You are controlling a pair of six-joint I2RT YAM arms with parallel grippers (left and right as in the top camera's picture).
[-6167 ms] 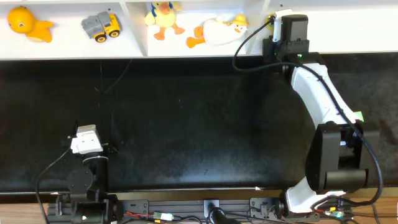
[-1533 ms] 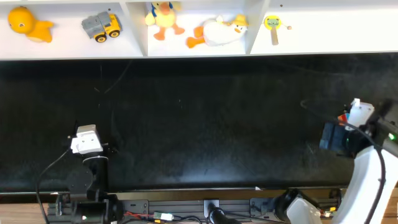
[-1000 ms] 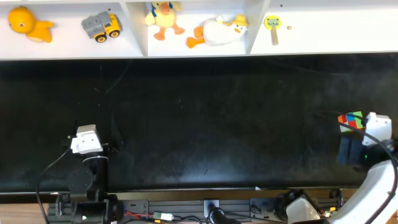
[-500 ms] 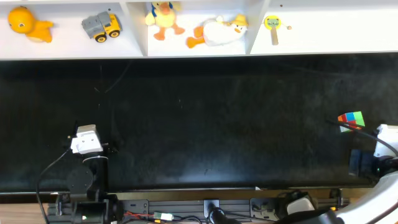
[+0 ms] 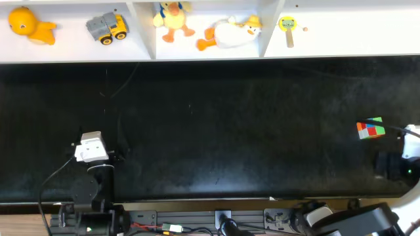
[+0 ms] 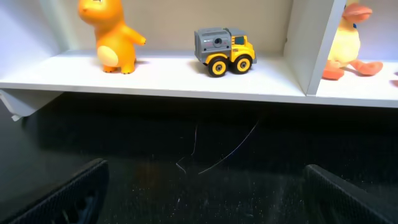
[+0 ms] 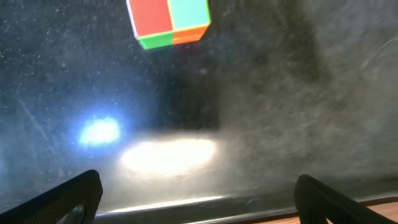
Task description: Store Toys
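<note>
Jaws apart on both arms; cube (image 5: pixel 371 128) loose on counter (image 5: pixel 216 131)

Top: cube sits flat at the counter's far right, just beside the right arm (image 5: pixel 399 167), not touching it. No long axis; its edges are skewed slightly to the counter edge. Left arm (image 5: pixel 92 149) is low left, well apart. Shelf (image 5: pixel 210 52) runs along the far side.

Left wrist: left jaws wide apart, empty, facing the shelf with orange figure (image 6: pixel 115 34), toy truck (image 6: pixel 224 50) and plush duck (image 6: pixel 351 37).

Right wrist: right jaws wide apart, empty. Cube (image 7: pixel 169 22) lies beyond the fingers (image 7: pixel 62 196), not between them, red and teal tiles showing.
</note>
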